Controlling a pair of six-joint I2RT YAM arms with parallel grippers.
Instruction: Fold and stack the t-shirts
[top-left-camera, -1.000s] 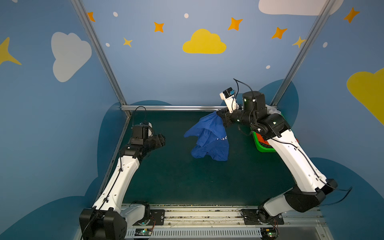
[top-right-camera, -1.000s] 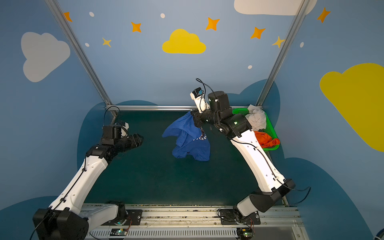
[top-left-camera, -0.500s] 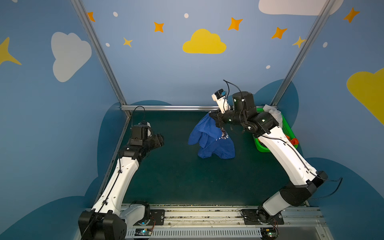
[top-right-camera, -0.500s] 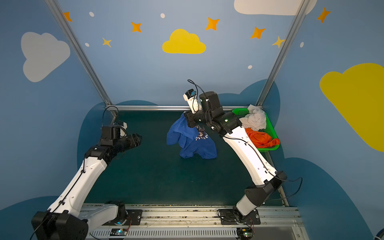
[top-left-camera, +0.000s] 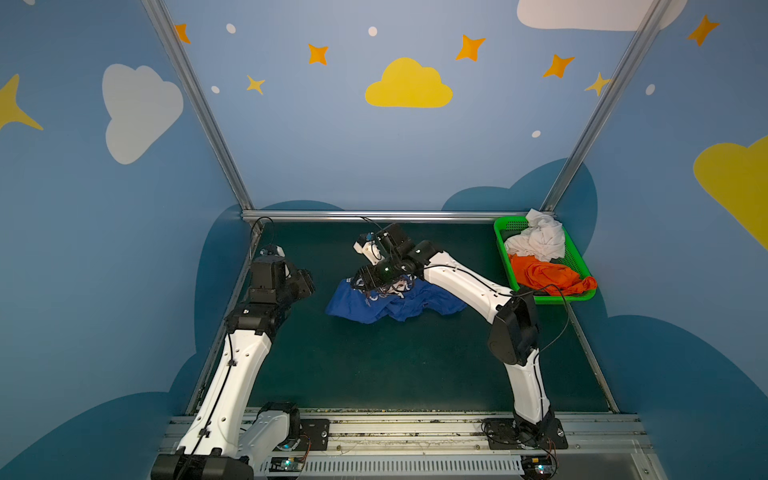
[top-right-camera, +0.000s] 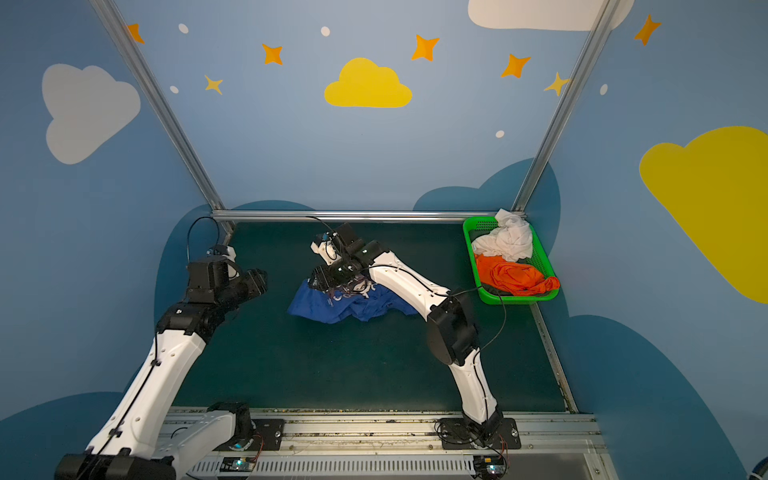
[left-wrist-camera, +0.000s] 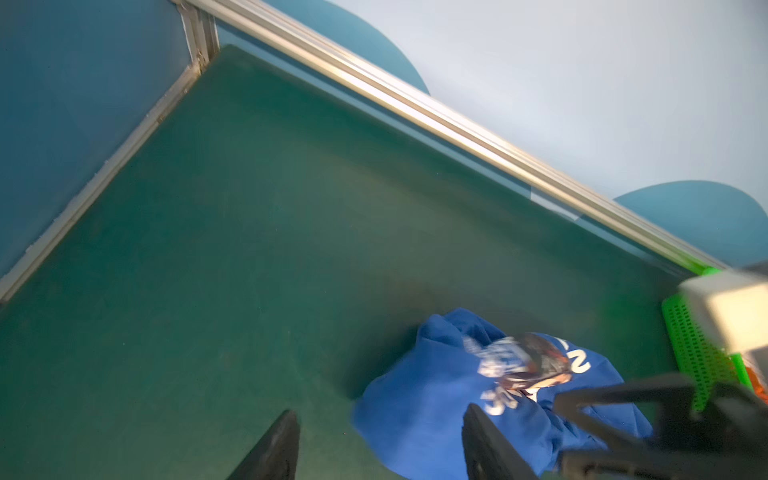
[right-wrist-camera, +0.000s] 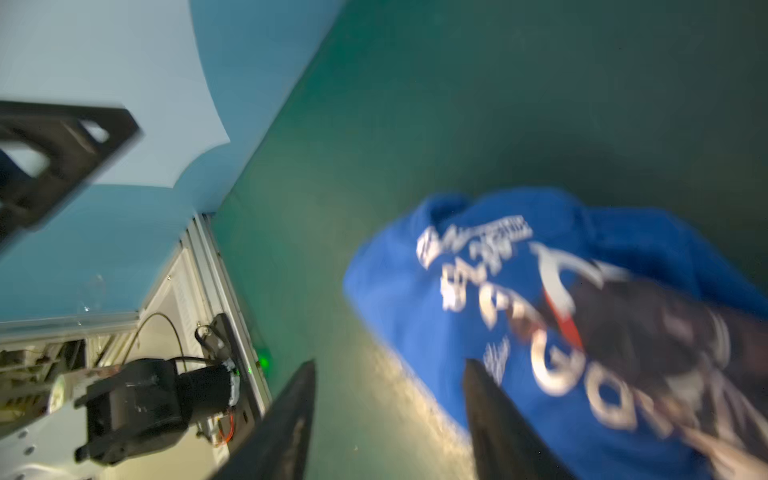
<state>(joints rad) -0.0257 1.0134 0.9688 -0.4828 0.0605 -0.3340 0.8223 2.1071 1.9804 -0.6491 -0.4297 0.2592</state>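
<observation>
Shirt in royal blue (top-left-camera: 365, 306) lies crumpled mid-mat (top-left-camera: 374, 365), print up, its long axis running left to right in both top views. The white t-shirt (top-left-camera: 540, 241) and the orange t-shirt (top-left-camera: 548, 276) are heaped in the green basket (top-left-camera: 513, 226) at the far right corner. My right gripper (right-wrist-camera: 388, 365) hangs over the blue shirt's left part with its jaws apart, gripping nothing, and my left gripper (left-wrist-camera: 380, 409) hovers well to the left, likewise parted and empty.
</observation>
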